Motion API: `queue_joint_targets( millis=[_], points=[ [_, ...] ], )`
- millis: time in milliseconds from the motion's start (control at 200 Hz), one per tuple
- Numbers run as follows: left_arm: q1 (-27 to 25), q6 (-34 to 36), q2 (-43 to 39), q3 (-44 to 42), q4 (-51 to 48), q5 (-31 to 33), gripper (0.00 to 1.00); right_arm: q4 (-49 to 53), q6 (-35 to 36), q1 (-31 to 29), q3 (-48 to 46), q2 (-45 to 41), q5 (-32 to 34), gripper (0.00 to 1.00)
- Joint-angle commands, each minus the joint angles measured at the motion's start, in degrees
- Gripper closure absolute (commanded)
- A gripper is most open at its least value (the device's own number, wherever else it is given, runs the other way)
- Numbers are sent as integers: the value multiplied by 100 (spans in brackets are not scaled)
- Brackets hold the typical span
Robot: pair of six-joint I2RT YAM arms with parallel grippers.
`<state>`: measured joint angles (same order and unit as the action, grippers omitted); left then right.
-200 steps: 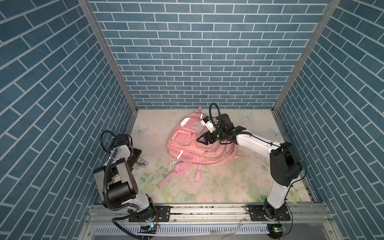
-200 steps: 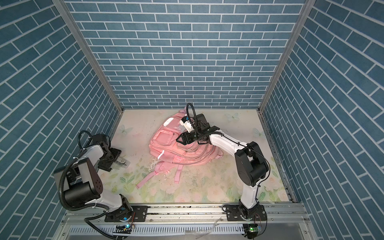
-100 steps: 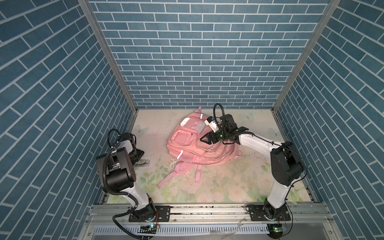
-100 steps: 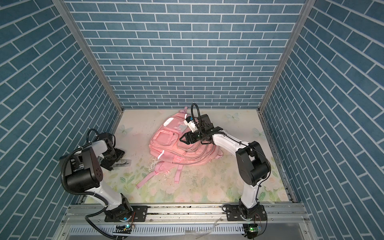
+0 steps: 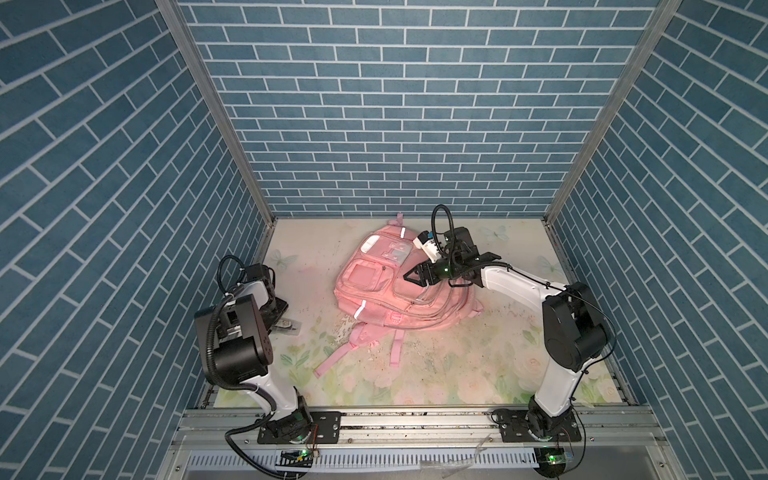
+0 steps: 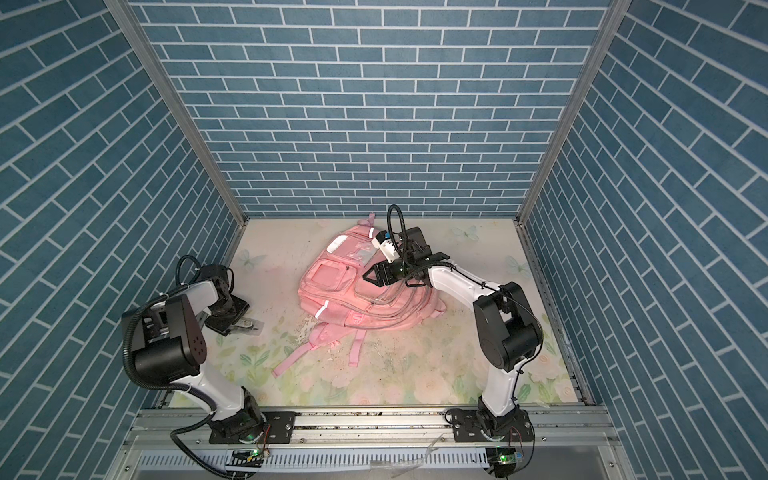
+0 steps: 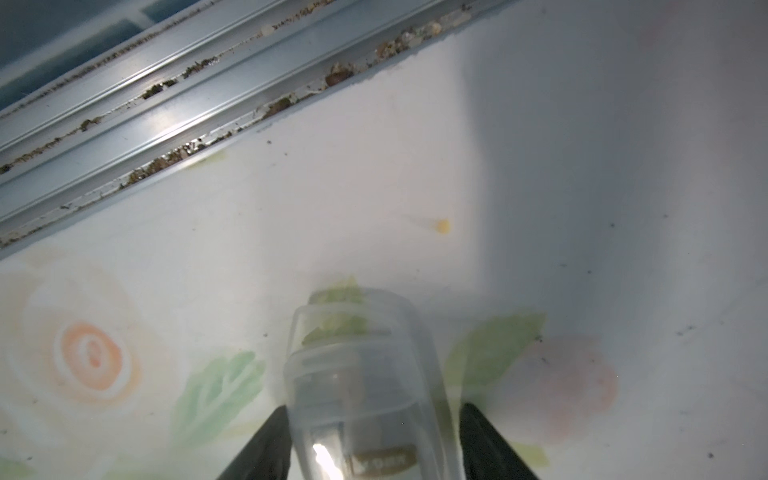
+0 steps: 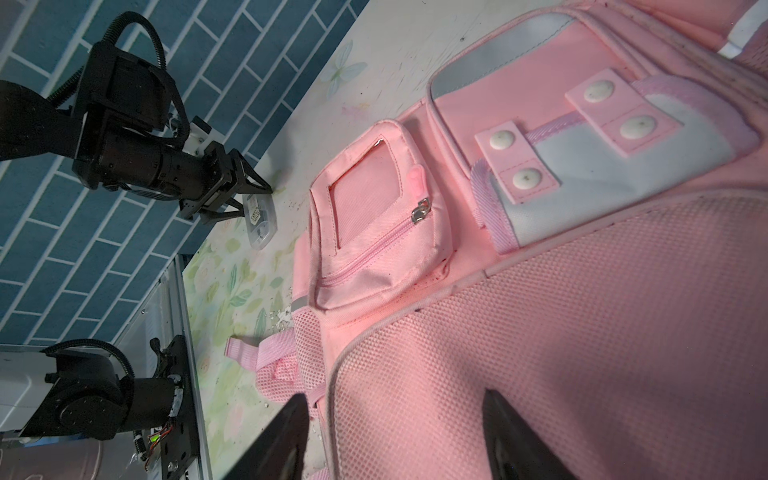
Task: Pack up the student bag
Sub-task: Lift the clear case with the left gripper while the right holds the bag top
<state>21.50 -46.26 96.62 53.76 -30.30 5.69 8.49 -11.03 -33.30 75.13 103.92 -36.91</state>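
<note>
Nearest, the left gripper [image 7: 371, 419] had narrowed from wide to seemingly pinch the clear case [image 7: 357, 374] on the table [image 5: 457, 374], so an item looked ready to lift. Farther back, the student bag [image 5: 384, 289] lay flat mid-table, with the right gripper [image 5: 412, 277] spread above it.

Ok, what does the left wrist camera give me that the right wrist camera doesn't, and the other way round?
Left wrist only: debris along the metal rail and a yellow speck on the floral mat. Right wrist only: the student bag with its window pocket, and the open right gripper over its mesh panel. Both: the clear case between the fingers of the left gripper, lying on that mat; neither settles whether it is gripped.
</note>
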Motion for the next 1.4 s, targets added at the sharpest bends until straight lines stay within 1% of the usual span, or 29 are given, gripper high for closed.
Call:
queue_joint_targets(
  millis=[0,225,405,570,715,825,920,1065,1230,1395],
  points=[
    [-16,-111,-33,-359,-126,-446,40,-69,98,16,-104,-316,-115,34],
    [-14,-15,-518,-488,-125,-569,51,-268,-105,0,-301,-486,-103,35],
    [-21,47,-769,-492,-214,-783,56,-268,-132,-70,-330,-568,-71,35],
    [-267,-44,-1565,-269,-413,-992,57,-355,-307,-89,-250,-615,-220,35],
    [-743,-245,-2300,190,-517,-1141,57,-699,-737,-134,-187,-627,-498,36],
    [-1117,-509,-2751,409,-222,-1306,57,-840,-948,-287,-146,-678,-528,37],
    [-1594,-741,-3067,520,130,-1269,57,-906,-1026,-491,-109,-730,-518,36],
    [-2322,-979,-3197,575,600,-1241,57,-1226,-1385,-751,-60,-720,-553,37],
    [-3280,-1248,-3223,576,1033,-975,57,-1468,-1884,-1003,101,-554,-497,40],
    [-3914,-1430,-3195,474,1445,-797,57,-1965,-2296,-1195,-60,-533,-274,41]
  ],
)
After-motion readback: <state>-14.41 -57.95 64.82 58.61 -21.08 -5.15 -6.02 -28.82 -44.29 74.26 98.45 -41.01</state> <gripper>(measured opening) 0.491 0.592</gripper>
